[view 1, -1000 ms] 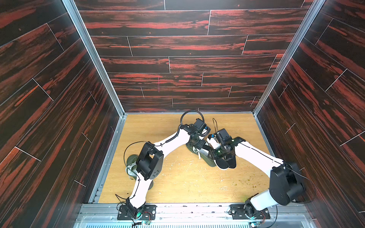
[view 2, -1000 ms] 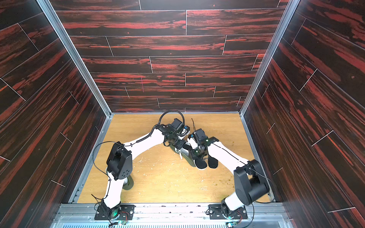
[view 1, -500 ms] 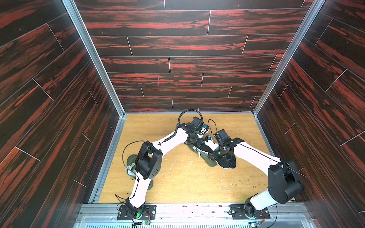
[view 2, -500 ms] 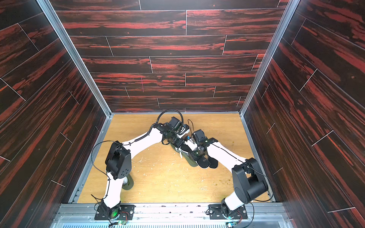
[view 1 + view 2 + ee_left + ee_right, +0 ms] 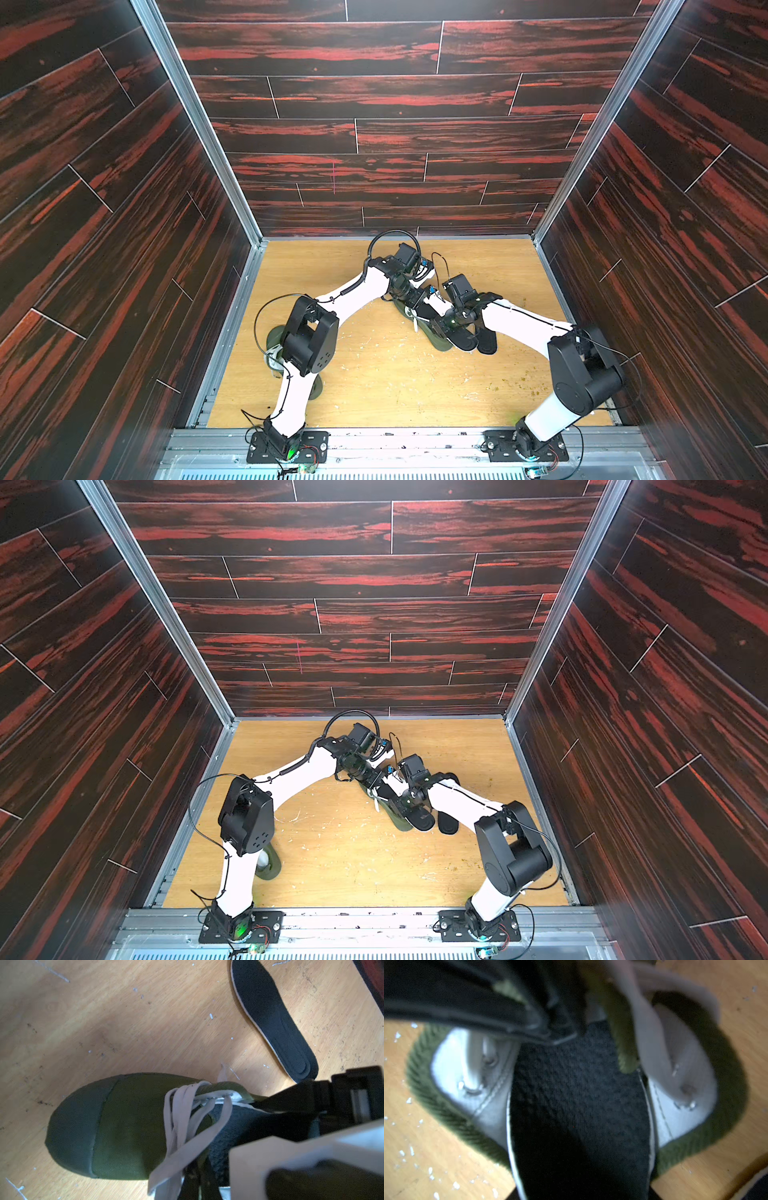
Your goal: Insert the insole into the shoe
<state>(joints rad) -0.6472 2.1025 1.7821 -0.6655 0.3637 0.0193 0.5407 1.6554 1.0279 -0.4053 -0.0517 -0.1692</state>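
You're mid-insertion, I'd say. The green shoe (image 5: 124, 1126) already has the black insole (image 5: 577, 1095) fed into its mouth, toe end under the laces, heel end still sticking out. Seating that heel is what's left. A spare insole (image 5: 270, 1018) lies apart from the shoe. Your left gripper (image 5: 550, 1030) looks clamped tight on the shoe's upper. The right gripper (image 5: 295, 1099) is at the shoe's heel; can't tell how wide it is.

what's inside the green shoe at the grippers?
A black insole lies in the shoe opening, between the white lining. Its front runs under the laces, hidden; toe seating can't be judged.
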